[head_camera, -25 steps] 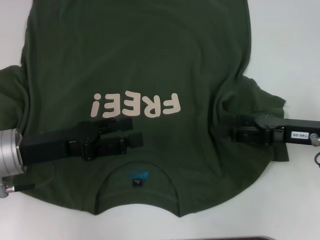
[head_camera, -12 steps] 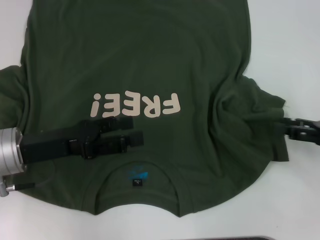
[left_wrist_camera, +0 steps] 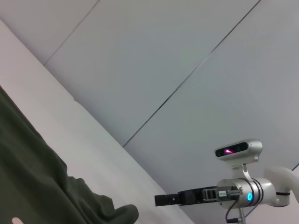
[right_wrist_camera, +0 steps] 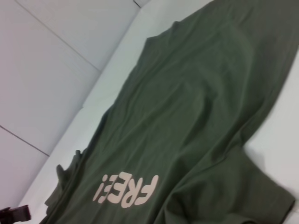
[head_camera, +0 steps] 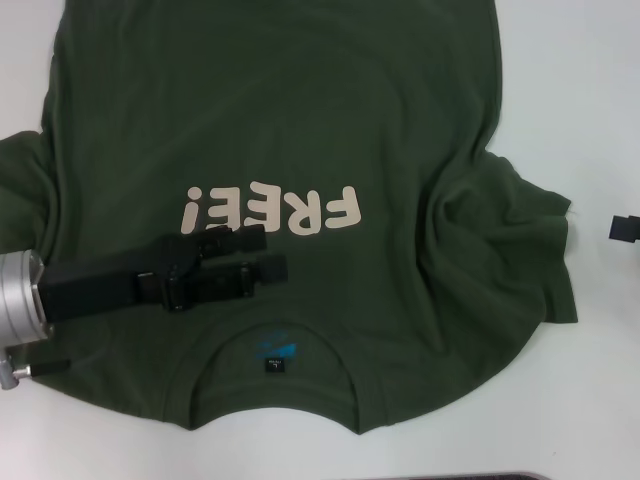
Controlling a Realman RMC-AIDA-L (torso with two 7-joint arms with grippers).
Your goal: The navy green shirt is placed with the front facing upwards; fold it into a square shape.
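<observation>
Left gripper [head_camera: 272, 253] low over the navy green shirt [head_camera: 300, 120], reaching in from the robot's left, tips between the collar and the chest print. Fingers parted wide, nothing pinched btw them. Can't tell whether resting on the cloth or just above it. Prob placed there to pin or grab the chest area before a fold, but only a guess.

Closest to the robot: collar [head_camera: 275, 400], curved rim toward the head cam, so shirt laid neck-first and front up. Small black neck tag [head_camera: 273, 366] w/ a bit of blue print just inside it. A little further out, cream "FREE!" letters [head_camera: 270, 210], upside down from the head view, matching that neck-first layout.

Out to the sides: right sleeve [head_camera: 520, 250] bunched and wrinkled, creases running in toward the side seam, def not flat. Left sleeve [head_camera: 20, 190] spread off the edge of the view. Right gripper [head_camera: 625, 229] barely poking in at the far right over the bare white table [head_camera: 590, 90], well apart from the sleeve, holding nothing. Open or closed, can't tell. Likely just out of the way.

Furthest: shirt body flat and fairly smooth, running up past the top of the view, hem not visible.

No real fold yet imo, nowhere near square. Sleeves inward first, prob, then length in half. Main risk: lumpy edge from that crumpled right sleeve unless smoothed.
</observation>
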